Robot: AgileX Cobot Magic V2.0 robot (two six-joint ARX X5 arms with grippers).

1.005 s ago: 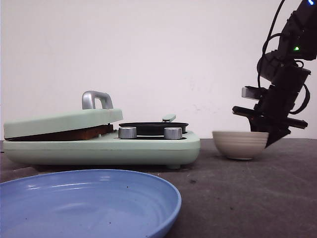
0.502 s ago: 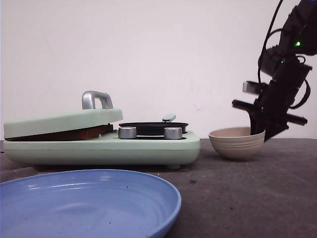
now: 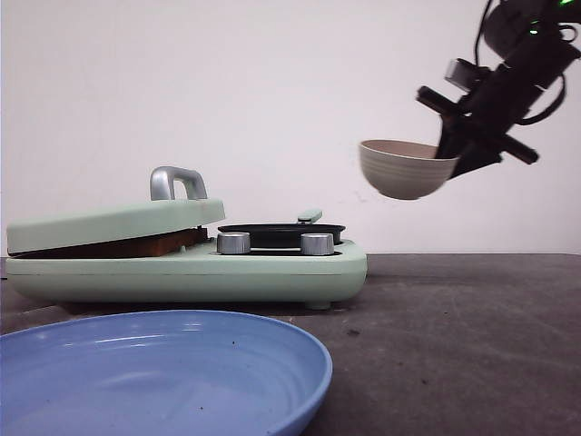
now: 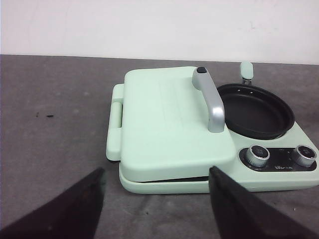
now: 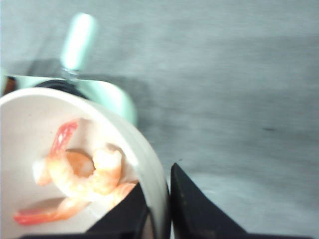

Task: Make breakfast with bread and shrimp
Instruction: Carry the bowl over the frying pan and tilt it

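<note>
While the blue plate (image 3: pixel 163 372) sits nearest the front camera at 7 o'clock on the worktop (image 3: pixel 454 345), the green cooker (image 3: pixel 191 263) lies behind it. Its lid (image 4: pixel 169 122) rests slightly ajar on the bread (image 3: pixel 136 245), whose brown crust edge shows in the gap. The black pan (image 3: pixel 281 233) sits open beside it, behind two knobs.

Up at 2 o'clock, the right tool (image 3: pixel 451 150) pinches the rim of the bowl (image 3: pixel 402 170), one finger inside and one outside, holding it in the air well above the worktop and to the right of the pan. The shrimp (image 5: pixel 79 174) lie curled in the bowl's bottom.

The left tool (image 4: pixel 154 199) hangs spread and empty, just short of the cooker.

The step looks like carrying the shrimp to the pan. To do it well, keep the bowl near level in transit, bring its lip over the pan's middle, then tilt slowly towards 9 o'clock so the pieces slide out rather than bounce. A rim pinch can slip, so avoid jerks.
</note>
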